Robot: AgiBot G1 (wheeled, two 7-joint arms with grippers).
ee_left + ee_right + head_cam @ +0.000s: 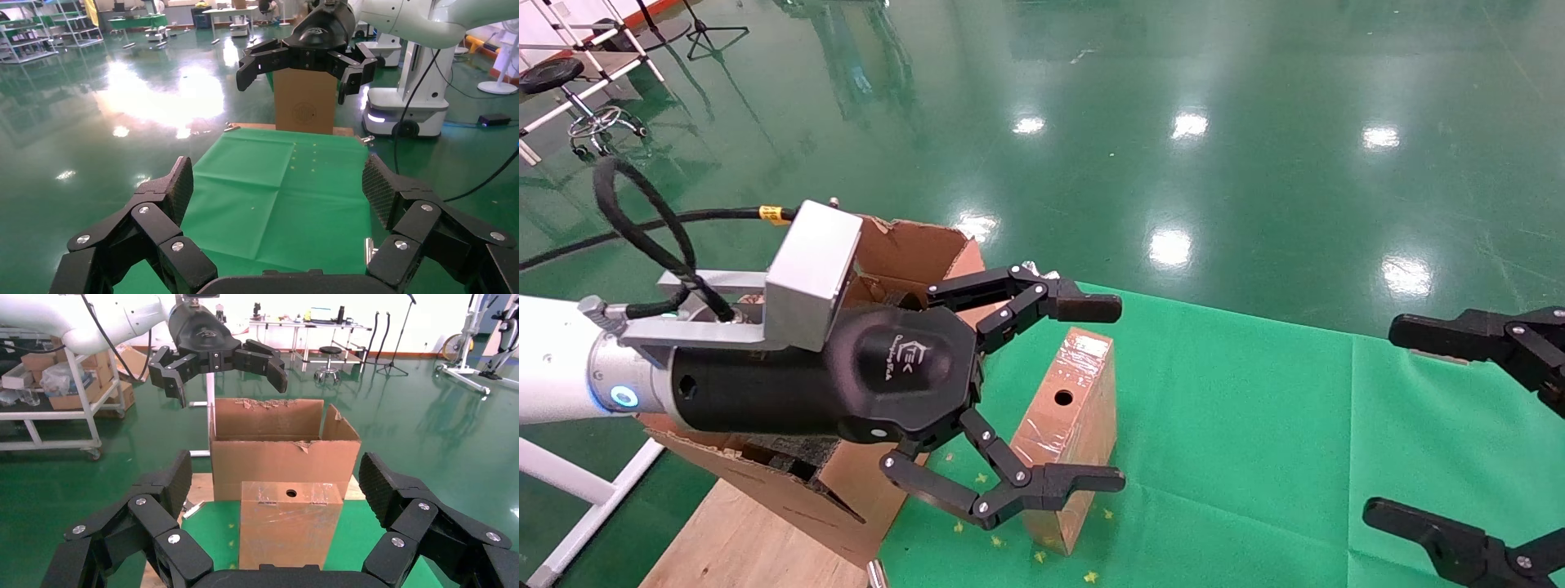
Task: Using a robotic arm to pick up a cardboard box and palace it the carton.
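Left gripper (1042, 392) jaws spread wide, hanging over cardboard box (1071, 425) without touching; box stands on edge on green cloth (1238, 425), just beside carton (911, 245); risk, as judgement: tall slim box may tip if one finger lands first, and shiny tape may slip; carton's ragged flaps could snag box on way in; right gripper (1459, 425) idle, jaws spread, well apart.

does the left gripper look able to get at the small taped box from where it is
Probably yes. The left gripper is open above the cardboard box, which stands upright on the green cloth, clear of the carton; nothing blocks its top.
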